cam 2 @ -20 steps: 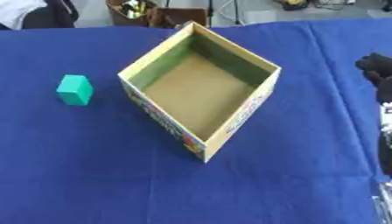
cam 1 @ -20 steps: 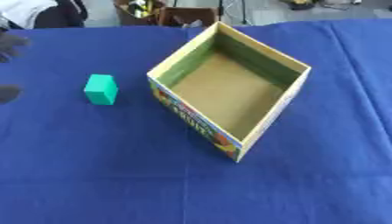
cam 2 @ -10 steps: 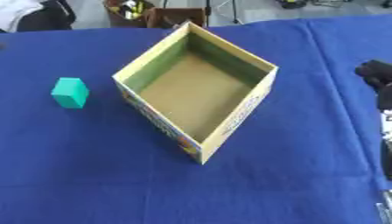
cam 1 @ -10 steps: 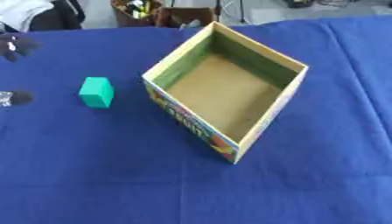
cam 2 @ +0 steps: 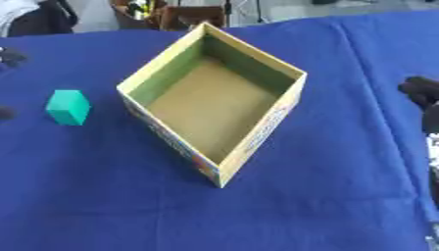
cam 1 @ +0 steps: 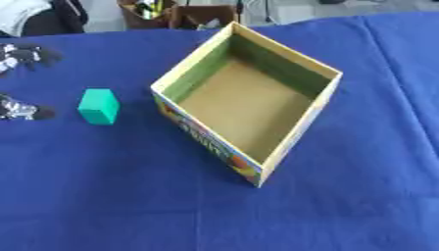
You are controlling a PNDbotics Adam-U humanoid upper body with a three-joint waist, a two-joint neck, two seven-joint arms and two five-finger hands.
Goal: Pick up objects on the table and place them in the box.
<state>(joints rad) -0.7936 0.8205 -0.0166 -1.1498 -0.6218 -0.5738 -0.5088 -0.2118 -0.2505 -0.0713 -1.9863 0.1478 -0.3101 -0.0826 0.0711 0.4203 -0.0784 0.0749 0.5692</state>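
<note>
One green block [cam 1: 99,106] stands on the blue cloth [cam 1: 129,196], left of the open box [cam 1: 249,103] and apart from it. The box holds nothing. The left hand [cam 1: 21,56] shows at the left edge, near the block without touching it, fingers spread wide. The right hand [cam 2: 422,95] shows at the right edge; its finger state cannot be determined.

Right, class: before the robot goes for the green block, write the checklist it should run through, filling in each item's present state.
1. Green block lies free on the blue cloth, nothing touching it: ok.
2. Box is open and empty: ok.
3. Left hand is near the block, at the left edge: ok.
4. Left hand's fingers are open: ok.
5. Right hand stays apart from the box: ok.
</note>
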